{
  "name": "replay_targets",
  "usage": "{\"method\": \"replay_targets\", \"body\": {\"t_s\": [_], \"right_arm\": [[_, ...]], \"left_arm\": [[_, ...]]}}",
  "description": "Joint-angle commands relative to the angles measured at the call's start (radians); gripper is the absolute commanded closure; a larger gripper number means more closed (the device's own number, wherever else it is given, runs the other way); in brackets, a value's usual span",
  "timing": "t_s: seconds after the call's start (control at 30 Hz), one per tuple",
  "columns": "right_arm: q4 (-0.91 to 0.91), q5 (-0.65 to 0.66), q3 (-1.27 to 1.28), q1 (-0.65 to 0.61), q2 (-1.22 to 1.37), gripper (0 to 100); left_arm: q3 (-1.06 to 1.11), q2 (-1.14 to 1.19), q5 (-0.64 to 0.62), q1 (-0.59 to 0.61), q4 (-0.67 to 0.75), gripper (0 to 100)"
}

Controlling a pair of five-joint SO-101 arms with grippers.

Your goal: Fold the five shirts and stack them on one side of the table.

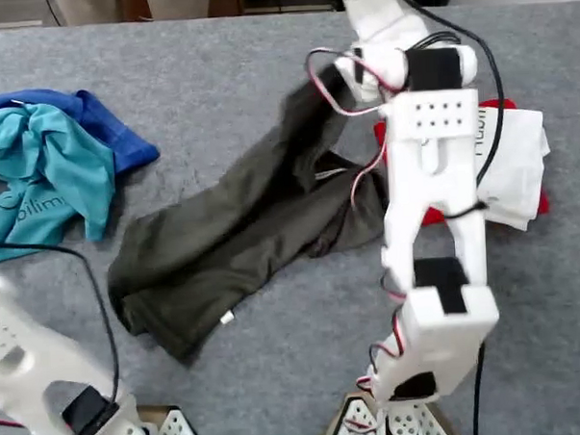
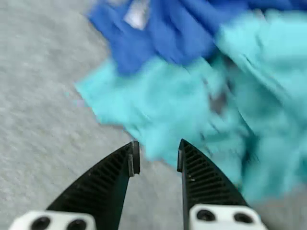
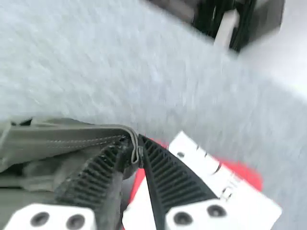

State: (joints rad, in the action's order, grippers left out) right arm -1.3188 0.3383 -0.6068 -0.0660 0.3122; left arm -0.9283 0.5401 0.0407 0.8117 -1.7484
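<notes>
The right arm (image 1: 432, 173) stretches up the middle-right of the grey table (image 1: 216, 67) and covers the left edge of a folded white shirt (image 1: 514, 164) lying on a red shirt (image 1: 540, 202); it also hides the far end of the olive shirt (image 1: 233, 230). From above, that arm's fingertips cannot be made out under its wrist. Its wrist view shows the right gripper (image 3: 138, 146) pinched closed on a stitched hem of the olive shirt (image 3: 57, 139), with the white shirt (image 3: 192, 148) and red shirt (image 3: 242, 175) just beside it. The olive shirt lies unfolded and rumpled, running diagonally across the table's centre. At the left side a crumpled teal shirt (image 1: 47, 170) is cut off by the picture's edge and overlaps a blue shirt (image 1: 103, 124). The left arm (image 1: 37, 373) is partly cut off at the near-left corner. The left gripper (image 2: 157, 151) has its fingers apart over the near edge of the blurred teal shirt (image 2: 192, 96), the blue shirt (image 2: 158, 28) beyond it.
</notes>
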Motion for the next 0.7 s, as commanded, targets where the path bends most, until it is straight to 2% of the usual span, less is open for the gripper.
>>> {"method": "replay_targets", "body": {"t_s": [0.0, 0.13, 0.23, 0.37, 0.5, 0.67], "right_arm": [[0.057, -0.014, 0.033, 0.051, 0.082, 99.7], [0.147, -0.015, 0.090, 0.081, 0.197, 99.7], [0.193, -0.017, 0.130, 0.107, 0.265, 99.7], [0.259, -0.028, 0.202, 0.151, 0.326, 99.7], [0.365, -0.058, 0.305, 0.191, 0.360, 99.7], [0.422, -0.055, 0.346, 0.162, 0.314, 99.7]], "left_arm": [[0.241, -0.171, 0.014, -0.173, -0.012, 86], [0.456, -0.263, 0.008, -0.407, -0.008, 85], [0.505, -0.249, -0.038, -0.528, 0.026, 85], [0.508, -0.188, -0.190, -0.571, 0.095, 85], [0.508, -0.090, -0.328, -0.569, 0.100, 85], [0.508, 0.004, -0.453, -0.571, 0.104, 85]]}}
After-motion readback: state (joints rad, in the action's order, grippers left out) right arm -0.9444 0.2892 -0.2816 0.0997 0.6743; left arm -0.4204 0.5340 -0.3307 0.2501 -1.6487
